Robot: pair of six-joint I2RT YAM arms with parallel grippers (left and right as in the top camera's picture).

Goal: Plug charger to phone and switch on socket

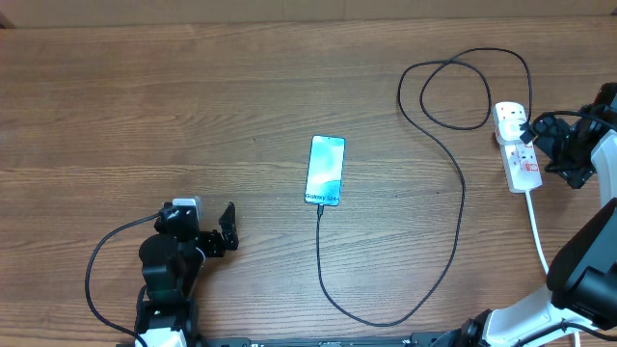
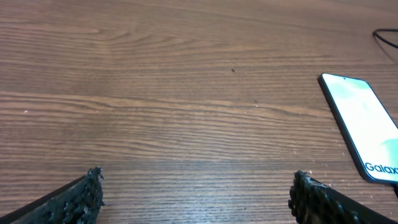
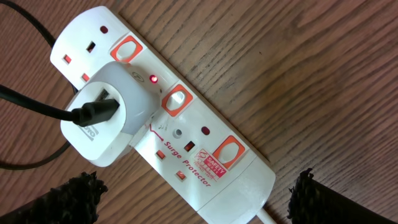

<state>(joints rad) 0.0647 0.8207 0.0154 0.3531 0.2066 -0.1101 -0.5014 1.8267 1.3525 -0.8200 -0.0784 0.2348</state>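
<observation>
The phone [image 1: 325, 171] lies flat mid-table with its blue-teal screen lit, and also shows at the right of the left wrist view [image 2: 367, 124]. The charger's thin black cable [image 1: 461, 207] meets the phone's near edge, loops round the front and runs back to the socket [image 1: 518, 149]. There it enters a white adapter [image 3: 106, 121] seated in the socket [image 3: 205, 146], beside a lit red lamp [image 3: 153, 79]. My right gripper [image 3: 196, 186] hangs open over the socket, a finger on either side. My left gripper [image 1: 228, 234] stands open, left of the phone, with nothing between its fingers [image 2: 81, 199].
The socket's thick white cord [image 1: 536, 231] runs toward the front right, past the right arm [image 1: 588, 260]. The left arm's own black cable [image 1: 96, 280] loops at the front left. Bare wooden tabletop [image 1: 145, 106] lies around the phone.
</observation>
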